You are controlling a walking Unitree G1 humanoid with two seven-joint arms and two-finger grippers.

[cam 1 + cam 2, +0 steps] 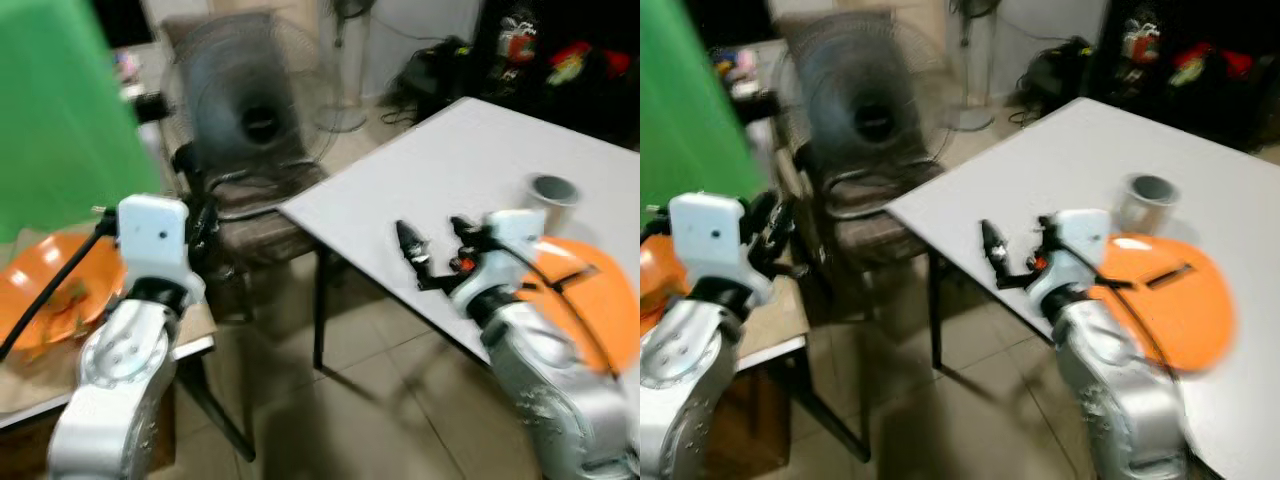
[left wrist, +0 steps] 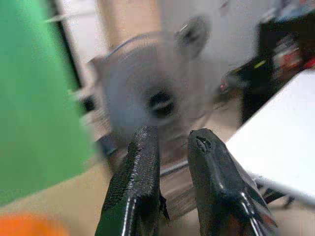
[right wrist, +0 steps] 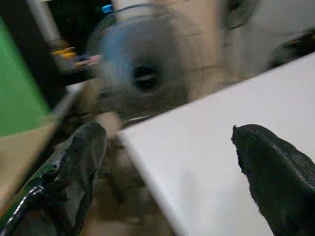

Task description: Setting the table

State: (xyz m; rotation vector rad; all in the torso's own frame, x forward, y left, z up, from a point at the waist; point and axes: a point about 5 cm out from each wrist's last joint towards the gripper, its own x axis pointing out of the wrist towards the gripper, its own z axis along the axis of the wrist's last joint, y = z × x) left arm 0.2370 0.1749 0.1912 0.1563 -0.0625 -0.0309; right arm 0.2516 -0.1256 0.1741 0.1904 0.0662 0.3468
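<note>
A white table (image 1: pixel 440 160) takes up the right side. On it lie an orange plate (image 1: pixel 590 300) and, just behind it, a grey cup (image 1: pixel 552 190). My right gripper (image 1: pixel 428 228) hovers over the table's near edge, left of the plate, open wide with nothing between its fingers (image 3: pixel 78 162). An orange bowl (image 1: pixel 45 290) with some scraps in it rests on a low side table (image 1: pixel 190 345) at the left. My left gripper (image 1: pixel 203 222) is held up beside that bowl, and its fingers (image 2: pixel 140 167) are close together and empty. All views are blurred.
A large floor fan (image 1: pixel 250 100) stands in front of a dark chair (image 1: pixel 260 235) between the two tables. A green screen (image 1: pixel 60 110) covers the far left. Dark bags and clutter (image 1: pixel 560 60) line the back right. Tiled floor (image 1: pixel 350 390) lies between the tables.
</note>
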